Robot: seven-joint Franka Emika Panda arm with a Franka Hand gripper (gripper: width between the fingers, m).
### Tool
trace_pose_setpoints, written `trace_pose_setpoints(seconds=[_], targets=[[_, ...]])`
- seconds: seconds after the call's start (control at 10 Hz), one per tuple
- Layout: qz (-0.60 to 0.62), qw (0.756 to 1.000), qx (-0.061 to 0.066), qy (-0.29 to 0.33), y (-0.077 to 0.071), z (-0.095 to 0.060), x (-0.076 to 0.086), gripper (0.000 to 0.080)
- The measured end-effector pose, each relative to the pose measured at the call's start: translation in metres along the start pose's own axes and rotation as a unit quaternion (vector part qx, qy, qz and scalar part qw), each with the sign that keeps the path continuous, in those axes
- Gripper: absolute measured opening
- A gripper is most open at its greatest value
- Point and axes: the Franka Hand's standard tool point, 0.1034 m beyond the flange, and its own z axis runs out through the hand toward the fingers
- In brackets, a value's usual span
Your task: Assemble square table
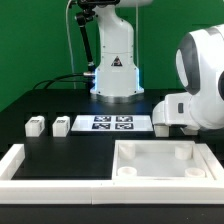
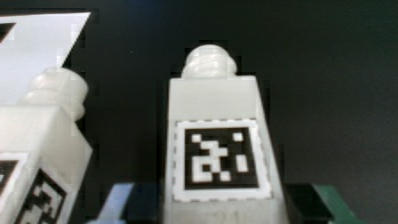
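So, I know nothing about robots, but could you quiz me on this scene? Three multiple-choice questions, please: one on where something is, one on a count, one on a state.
1. Where is the tabletop?
A. on top of the marker board
B. on the robot's base
C. nearer the camera than the marker board

2. How many legs lie at the exterior view's left of the marker board?
A. one
B. two
C. four

3. The tagged leg in the wrist view is:
A. between the end effector's fingers
B. screwed into the tabletop
C. snapped in half

Answers:
1 C: it fills the foreground, with the board behind it.
2 B: two small white legs lie side by side there.
3 A: a dark finger shows close at each side of it.
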Motion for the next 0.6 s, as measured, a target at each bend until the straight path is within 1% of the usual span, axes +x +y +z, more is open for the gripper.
trace_pose_setpoints(seconds=[0.1,0.2,0.3,0.4,0.5,0.6], targets=[[0.000,1.000,0.000,0.000,0.000,0.000,0.000,0.0288],[-0.008,1.000,-0.001,-0.008,0.003,-0.005,-0.005,0.0288],[-0.022,1.000,0.002,-0.014,0.011,-0.032,-0.018,0.0289],[-0.032,0.999,0.008,0.000,0.019,-0.057,-0.030,0.0290],[-0.039,0.999,0.016,0.019,0.029,-0.077,-0.041,0.0290],[-0.037,0.999,0.015,0.008,0.037,-0.088,-0.058,0.0290]])
